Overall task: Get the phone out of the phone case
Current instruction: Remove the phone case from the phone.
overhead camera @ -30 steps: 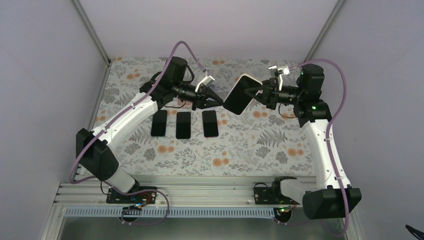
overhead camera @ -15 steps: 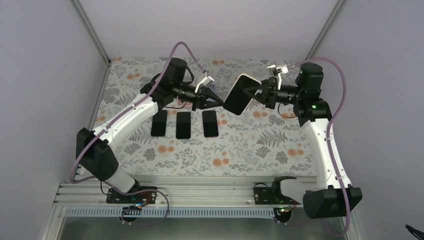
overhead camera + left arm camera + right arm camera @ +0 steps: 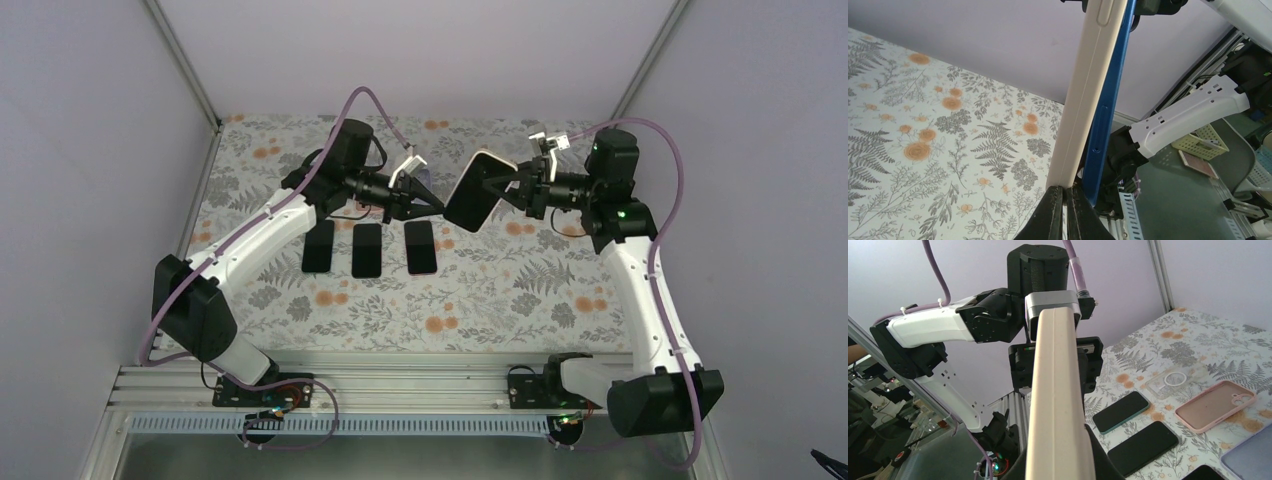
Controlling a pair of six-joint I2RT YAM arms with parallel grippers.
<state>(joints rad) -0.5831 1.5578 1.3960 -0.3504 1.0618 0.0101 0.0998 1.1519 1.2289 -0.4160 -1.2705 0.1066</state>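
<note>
A phone in a cream phone case hangs in the air between the two arms, tilted on edge. My right gripper is shut on it from the right. The right wrist view shows the cream case rising edge-on between my right gripper's dark fingers. In the left wrist view the phone's blue edge stands slightly apart from the cream case at the lower corner. My left gripper is shut, its tips touching that corner of the case. From above the left gripper meets the phone's lower left corner.
Three bare phones lie in a row on the floral table below the left arm. A clear case, a pink case and a lilac case lie farther back. Walls enclose three sides.
My right gripper and the cased phone have drifted slightly to the left together. The grips look the same.
</note>
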